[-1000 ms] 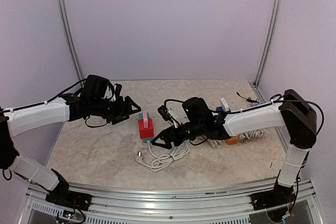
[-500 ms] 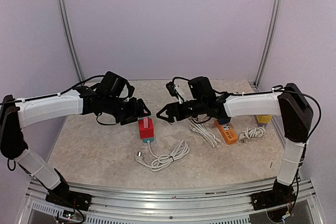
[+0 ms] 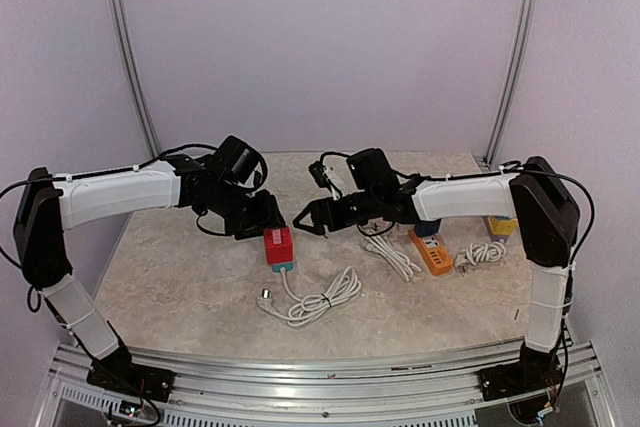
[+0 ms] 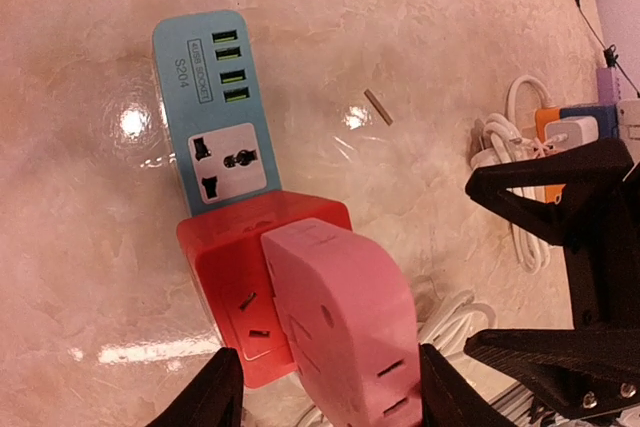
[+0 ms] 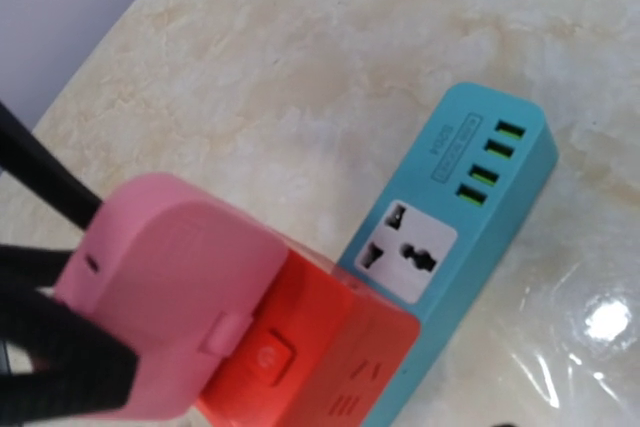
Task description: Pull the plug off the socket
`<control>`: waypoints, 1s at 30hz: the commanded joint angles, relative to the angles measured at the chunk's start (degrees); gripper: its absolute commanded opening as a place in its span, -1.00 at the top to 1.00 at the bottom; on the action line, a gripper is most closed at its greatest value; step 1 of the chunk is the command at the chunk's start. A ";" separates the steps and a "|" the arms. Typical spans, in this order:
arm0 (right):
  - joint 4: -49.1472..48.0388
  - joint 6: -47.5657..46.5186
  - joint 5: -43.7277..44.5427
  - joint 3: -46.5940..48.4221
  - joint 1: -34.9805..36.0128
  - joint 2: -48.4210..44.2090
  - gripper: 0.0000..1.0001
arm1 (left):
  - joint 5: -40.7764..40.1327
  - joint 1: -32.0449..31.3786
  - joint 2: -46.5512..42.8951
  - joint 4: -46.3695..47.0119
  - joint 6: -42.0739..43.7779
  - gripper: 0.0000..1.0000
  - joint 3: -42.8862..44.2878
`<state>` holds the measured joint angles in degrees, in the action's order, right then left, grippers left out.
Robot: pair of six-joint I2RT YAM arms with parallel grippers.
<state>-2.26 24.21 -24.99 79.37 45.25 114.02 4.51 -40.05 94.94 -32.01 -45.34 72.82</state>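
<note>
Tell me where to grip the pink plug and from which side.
Grip the pink plug by its two broad flat sides, on the part standing clear of the red adapter. Come from its free end, probably in line with the pull: those faces look parallel, the end is rounded, and the adapter and blue strip block the base.
</note>
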 commanded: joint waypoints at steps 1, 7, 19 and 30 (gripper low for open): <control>1.73 -0.56 0.47 1.41 0.32 0.99 -0.42 | -1.36 -0.54 1.01 -3.57 -0.07 -0.02 1.45; 1.91 -0.83 0.30 1.17 0.32 0.79 -0.43 | -1.38 -0.96 0.87 -3.51 1.41 0.30 1.45; 1.91 -1.00 -0.14 -0.40 0.29 0.02 -0.43 | -1.30 -2.61 1.84 -6.67 6.07 0.87 3.10; 0.86 0.32 -0.23 -2.77 0.39 0.00 -0.43 | 0.49 -2.57 1.54 -6.49 7.87 0.93 3.12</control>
<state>-1.45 23.77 -25.02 76.93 45.25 114.02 3.62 -42.06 96.07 -36.93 -39.22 74.72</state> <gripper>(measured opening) 0.714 0.169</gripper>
